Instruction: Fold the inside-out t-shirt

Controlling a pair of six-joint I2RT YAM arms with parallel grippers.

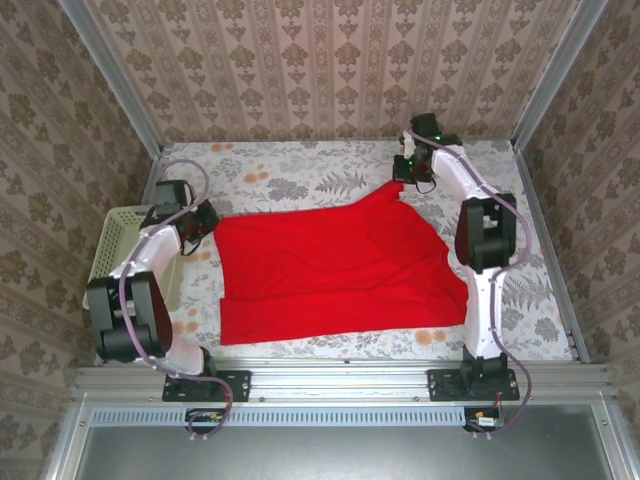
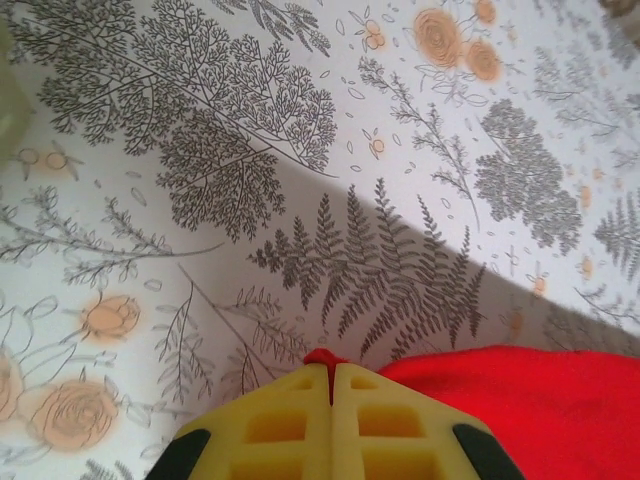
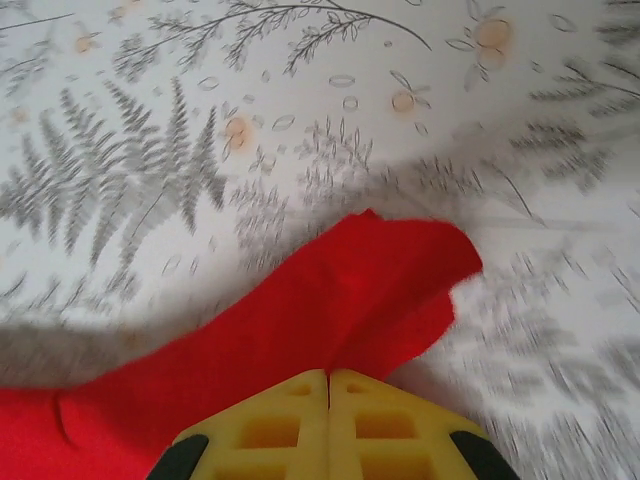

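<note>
The t-shirt (image 1: 330, 265) is plain bright red with no print. It lies spread mostly flat across the middle of the flowered counter (image 1: 300, 180), with soft wrinkles. Its far right corner runs out to a point, nipped in the closed right gripper (image 3: 328, 378). The cloth (image 3: 330, 300) there seems doubled over, though that view is blurred. The far left corner (image 2: 520, 410) is pinched in the left gripper (image 2: 331, 372).
</note>
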